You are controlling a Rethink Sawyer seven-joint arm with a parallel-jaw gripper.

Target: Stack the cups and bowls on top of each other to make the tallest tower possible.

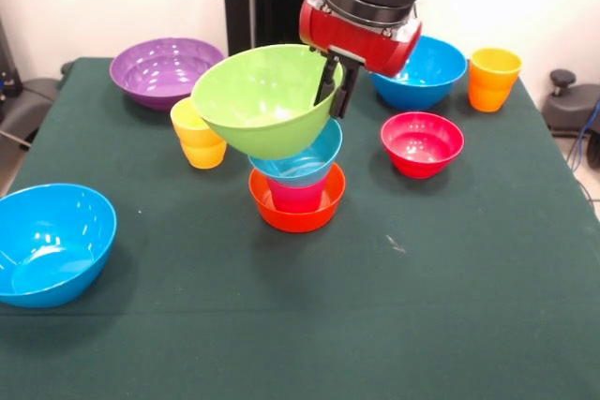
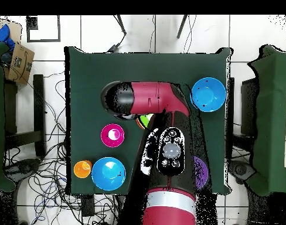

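Note:
My gripper (image 1: pixel 333 89) is shut on the right rim of the lime green bowl (image 1: pixel 258 100) and holds it tilted, with its opening turned toward the camera. The bowl's underside sits at the top of the tower (image 1: pixel 298 185). The tower is an orange bowl (image 1: pixel 296 214) holding a red-pink cup (image 1: pixel 296 197), with a small light blue bowl (image 1: pixel 307 162) on top. The yellow cup (image 1: pixel 197 135) stands just left of it, partly behind the green bowl. In the overhead view the arm (image 2: pixel 163 111) hides the tower; only a sliver of green (image 2: pixel 144 121) shows.
A purple bowl (image 1: pixel 164 67) is at the back left. A blue bowl (image 1: pixel 424 72) and an orange cup (image 1: pixel 492 79) are at the back right. A small red bowl (image 1: pixel 422 142) is right of the tower. Another blue bowl (image 1: pixel 52 241) is at the near left.

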